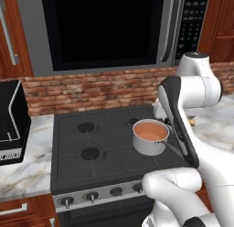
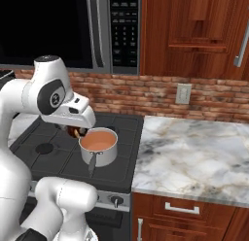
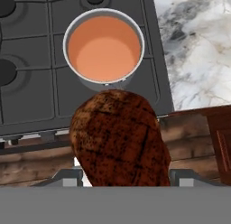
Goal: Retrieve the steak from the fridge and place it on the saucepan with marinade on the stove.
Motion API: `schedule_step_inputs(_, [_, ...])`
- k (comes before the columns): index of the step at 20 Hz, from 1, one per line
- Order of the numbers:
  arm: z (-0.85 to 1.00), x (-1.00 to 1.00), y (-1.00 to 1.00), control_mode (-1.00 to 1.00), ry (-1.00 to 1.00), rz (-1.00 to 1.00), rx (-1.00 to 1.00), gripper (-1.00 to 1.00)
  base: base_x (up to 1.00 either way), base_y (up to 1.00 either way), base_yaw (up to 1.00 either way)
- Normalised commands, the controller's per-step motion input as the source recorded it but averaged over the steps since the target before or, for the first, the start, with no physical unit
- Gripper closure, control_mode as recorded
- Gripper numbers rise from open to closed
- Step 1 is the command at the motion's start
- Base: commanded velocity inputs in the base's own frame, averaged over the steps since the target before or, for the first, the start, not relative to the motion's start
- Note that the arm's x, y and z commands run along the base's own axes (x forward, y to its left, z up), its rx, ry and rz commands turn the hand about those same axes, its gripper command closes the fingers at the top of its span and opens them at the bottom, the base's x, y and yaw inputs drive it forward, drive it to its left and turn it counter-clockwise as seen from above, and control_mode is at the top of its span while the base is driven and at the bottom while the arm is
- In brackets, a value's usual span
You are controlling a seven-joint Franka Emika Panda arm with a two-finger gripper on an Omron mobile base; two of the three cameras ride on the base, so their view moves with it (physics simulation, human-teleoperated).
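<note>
The steak (image 3: 118, 139) sits pinched in the gripper (image 3: 122, 175), a dark red-brown slab with charred grill lines that shows between both fingertips in the hand view; the jaws stand partway apart, held there by the meat's own thickness. It hangs in the air above the front of the stove (image 1: 73, 143), near the saucepan (image 1: 149, 137) but not yet over it. In the hand view the pan lies just beyond the steak's far edge, its flat orange-pink marinade (image 3: 103, 49) fully exposed and nothing in it.

In the right base view the arm's wrist leans in from the left over the pan, and only a small dark bit of the steak (image 2: 74, 132) shows beneath it, beside the rim of the saucepan (image 2: 98, 147).

As for handling, the meat is probably soft and somewhat slick, so it may sag or creep between the pads if squeezed lightly, and bulge if squeezed hard. A hold across its thick middle, as it appears to be now, looks the safest. It seems light enough for the arm. The steak is nearly as wide as the pan's mouth, so it would need to be well centred before release; dropped from height it could splash the liquid or nudge the small pan by its long handle.
</note>
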Motion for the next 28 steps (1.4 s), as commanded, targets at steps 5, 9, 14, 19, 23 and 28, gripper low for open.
schedule_step_inputs(5, [-0.34, 0.27, 0.00, -1.00, -0.01, 0.00, 0.00, 1.00, 0.00, 0.00, 0.00])
schedule_step_inputs(9, [-0.37, 0.31, 0.00, -1.00, -0.05, 0.00, -0.01, 1.00, 0.00, 0.00, 0.00])
schedule_step_inputs(14, [-0.33, 0.21, 0.00, -1.00, -0.08, 0.00, 0.00, 1.00, 0.00, 0.00, 0.00])
schedule_step_inputs(19, [-0.10, 0.20, 0.00, -1.00, -0.02, 0.00, 0.00, 1.00, 0.00, 0.00, 0.00])
schedule_step_inputs(23, [0.00, 0.28, 0.00, -1.00, 0.00, 0.00, 0.00, 1.00, 0.00, 0.00, 0.00])
schedule_step_inputs(28, [-0.05, 0.35, 0.00, -1.00, 0.00, 0.01, 0.00, 1.00, 0.00, 0.00, 0.00])
